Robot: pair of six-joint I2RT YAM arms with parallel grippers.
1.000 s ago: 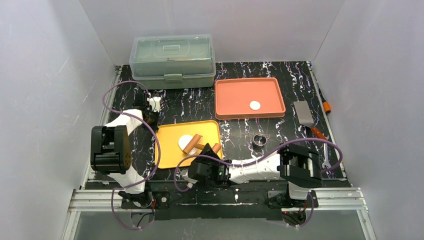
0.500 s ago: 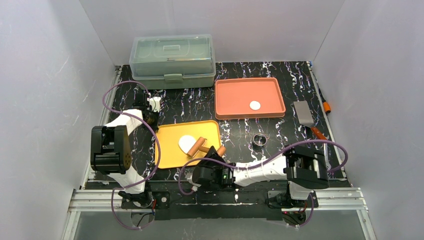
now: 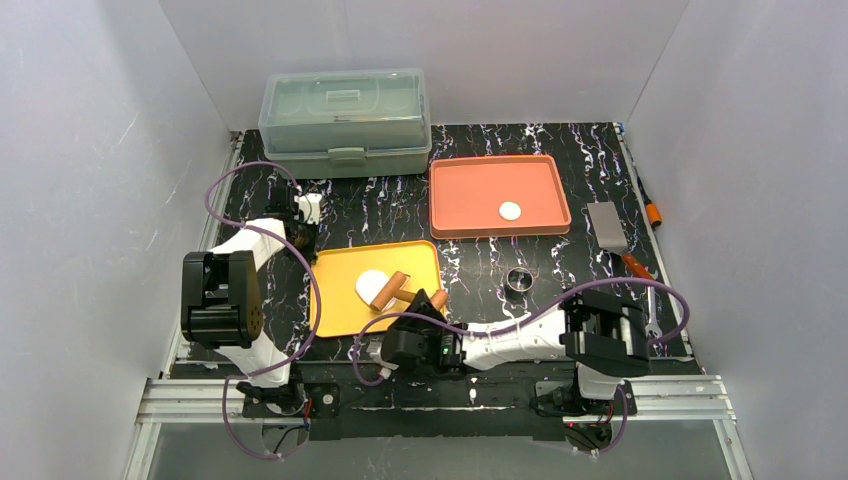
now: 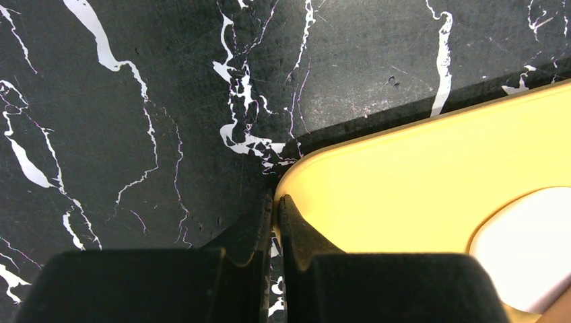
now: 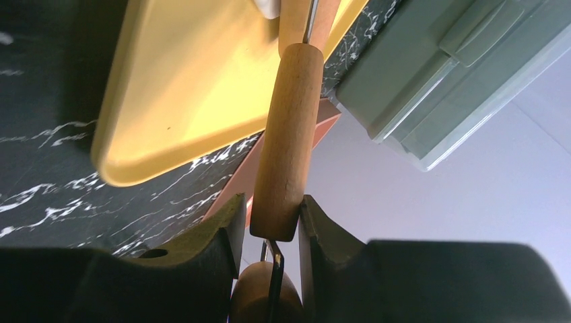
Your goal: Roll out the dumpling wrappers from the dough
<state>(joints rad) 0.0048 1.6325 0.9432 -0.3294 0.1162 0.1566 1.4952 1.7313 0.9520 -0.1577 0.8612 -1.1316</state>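
**Right tool (image 5: 269,208) clamps the wooden rolling pin (image 3: 392,288) over the flat white oval of dough (image 3: 368,285) on the yellow plastic tray (image 3: 335,300)**

Its fingers press the pin's handle from both sides, and the roller lies across the dough's right edge. The left tool (image 4: 276,202) has its fingers drawn together at the yellow tray's far-left corner, though a pinch on the rim cannot be made out. One small round white dumpling wrapper (image 3: 510,210) lies on the orange tray (image 3: 450,190) farther back on the black marbled tabletop (image 3: 480,270). A small metal ring (image 3: 518,279) sits to the right of the yellow tray, in front of the orange one.
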